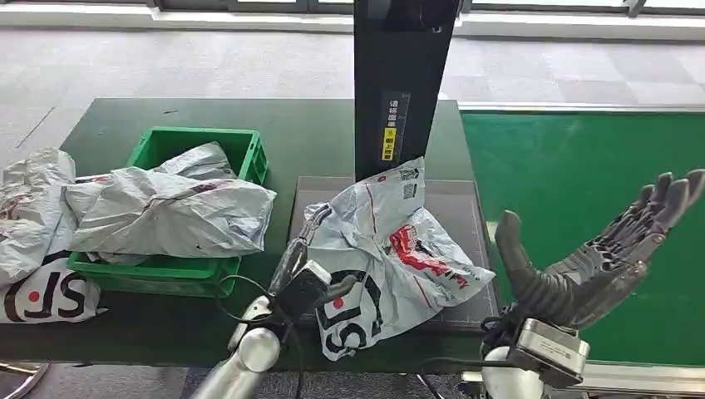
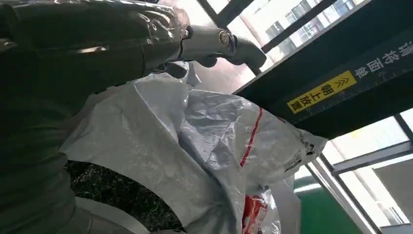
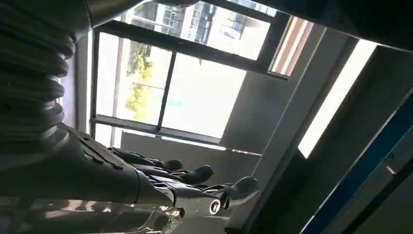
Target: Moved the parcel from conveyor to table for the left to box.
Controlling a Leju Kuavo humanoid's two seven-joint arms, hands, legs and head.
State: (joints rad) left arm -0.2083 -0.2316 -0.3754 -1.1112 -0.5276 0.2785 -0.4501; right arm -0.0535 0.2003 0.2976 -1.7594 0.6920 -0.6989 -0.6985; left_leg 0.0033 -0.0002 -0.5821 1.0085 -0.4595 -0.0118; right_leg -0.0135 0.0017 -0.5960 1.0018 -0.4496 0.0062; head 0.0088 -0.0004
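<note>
A crumpled grey parcel [image 1: 391,249] with red and black print lies on the dark mat [image 1: 453,204] on the table, in front of a black post. My left hand [image 1: 303,266] reaches in along the parcel's left edge. In the left wrist view its fingers stand clear above the parcel [image 2: 195,141]. My right hand [image 1: 594,258] is raised over the green conveyor [image 1: 582,166] with palm up, fingers spread and nothing in it. The right wrist view shows those spread fingers [image 3: 195,183] against windows.
A green crate [image 1: 249,150] on the table's left holds a large grey parcel [image 1: 166,212]. More grey bags [image 1: 33,224] lie heaped at the far left edge. The black post [image 1: 399,83] rises just behind the mat. The conveyor runs along the right.
</note>
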